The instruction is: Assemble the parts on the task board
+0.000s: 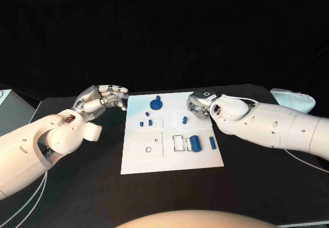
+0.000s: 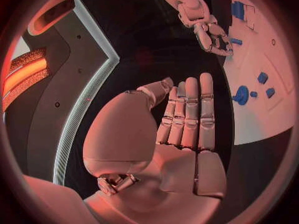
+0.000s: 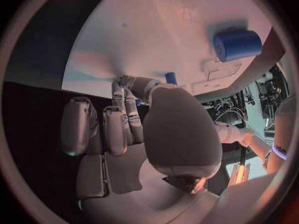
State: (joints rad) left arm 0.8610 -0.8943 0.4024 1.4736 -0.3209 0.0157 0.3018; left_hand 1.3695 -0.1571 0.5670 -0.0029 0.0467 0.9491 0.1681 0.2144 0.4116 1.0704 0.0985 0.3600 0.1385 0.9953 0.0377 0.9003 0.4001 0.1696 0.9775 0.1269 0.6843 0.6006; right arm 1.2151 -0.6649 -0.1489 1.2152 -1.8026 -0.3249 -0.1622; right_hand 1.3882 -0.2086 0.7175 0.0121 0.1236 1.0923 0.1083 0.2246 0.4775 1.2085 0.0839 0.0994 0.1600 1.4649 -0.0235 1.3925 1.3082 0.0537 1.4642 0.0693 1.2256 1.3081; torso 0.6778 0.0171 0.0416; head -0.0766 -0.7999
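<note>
Blue parts (image 1: 195,142) are lying nearest on the task board (image 1: 171,161). Beyond them, the right hand (image 1: 199,105) is pinching a small peg (image 3: 171,77), risking a slip; the left hand (image 1: 104,98) is hovering beside the board, fingers (image 2: 190,109) apart, holding nothing.

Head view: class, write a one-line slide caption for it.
Two white robot arms flank a white rectangular task board carrying small blue parts; left hand hovers open beside it, right hand reaches over its far edge.
</note>
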